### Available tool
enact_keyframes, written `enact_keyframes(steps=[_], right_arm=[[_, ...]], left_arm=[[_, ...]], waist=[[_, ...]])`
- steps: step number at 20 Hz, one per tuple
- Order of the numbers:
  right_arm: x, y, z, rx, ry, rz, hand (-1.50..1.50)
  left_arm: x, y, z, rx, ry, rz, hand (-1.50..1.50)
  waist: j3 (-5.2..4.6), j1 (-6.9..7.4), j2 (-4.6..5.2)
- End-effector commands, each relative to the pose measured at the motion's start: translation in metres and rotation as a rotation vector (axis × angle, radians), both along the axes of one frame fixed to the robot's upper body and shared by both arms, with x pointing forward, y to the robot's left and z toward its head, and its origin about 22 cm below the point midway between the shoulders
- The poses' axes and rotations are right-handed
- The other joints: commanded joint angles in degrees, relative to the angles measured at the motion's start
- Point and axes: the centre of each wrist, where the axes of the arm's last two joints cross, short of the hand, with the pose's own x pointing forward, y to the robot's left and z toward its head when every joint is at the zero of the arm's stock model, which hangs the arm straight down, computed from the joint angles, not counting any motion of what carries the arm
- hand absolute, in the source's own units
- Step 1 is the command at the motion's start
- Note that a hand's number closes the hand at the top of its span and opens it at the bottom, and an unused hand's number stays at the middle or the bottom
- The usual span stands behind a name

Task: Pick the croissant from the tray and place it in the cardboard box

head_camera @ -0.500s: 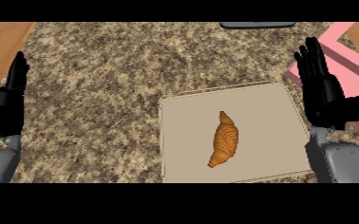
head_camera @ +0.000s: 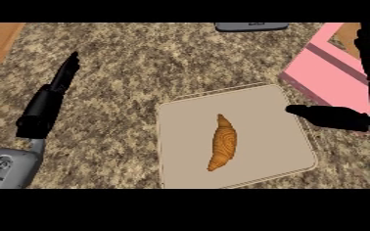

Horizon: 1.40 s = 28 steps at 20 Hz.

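A golden-brown croissant (head_camera: pixel 222 143) lies lengthwise in the middle of a beige square tray (head_camera: pixel 274 112) on the speckled counter. My right hand (head_camera: pixel 334 117) comes in from the right edge, its fingers pointing up at the view's edge and its thumb pointing left over the tray's right rim, a short way from the croissant. At the far left my left hand (head_camera: pixel 52 99) is open, its fingers pointing up and away over the counter. A pink box (head_camera: pixel 329 68) with an open top sits at the upper right, partly cut off by the view's edge.
A grey object (head_camera: pixel 251 27) lies at the counter's far edge, top centre. A strip of orange-brown surface (head_camera: pixel 7 34) shows at the upper left corner. Bare speckled counter lies between my left hand and the tray.
My right hand has moved partly out of view at the right edge, still upright, its thumb now pointing left over the tray's rim. My left hand has moved inward from the left edge.
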Motion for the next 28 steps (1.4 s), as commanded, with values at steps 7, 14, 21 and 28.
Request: enact_keyframes(steps=[7, 14, 21, 28], right_arm=[[-0.077, 0.02, 0.019, -0.502, 0.099, 0.081, -1.5], [-0.09, 0.056, 0.024, -0.774, 0.374, 0.112, -1.5], [-0.075, 0.11, 0.025, -0.936, 0.572, 0.182, -1.5], [-0.066, 0.15, 0.005, -1.031, 0.687, 0.129, -1.5]], left_arm=[[-0.013, -0.025, 0.009, -0.034, 0.034, -0.17, 0.0], [0.001, -0.033, 0.013, -0.04, 0.026, -0.188, 0.0], [0.006, -0.043, 0.011, -0.041, 0.036, -0.23, 0.0], [0.004, -0.037, 0.017, -0.031, 0.032, -0.209, 0.0]], waist=[[0.26, 2.91, 0.56], [0.07, 4.25, 0.99], [-0.03, 5.74, 1.35], [-0.06, 5.42, 0.75]])
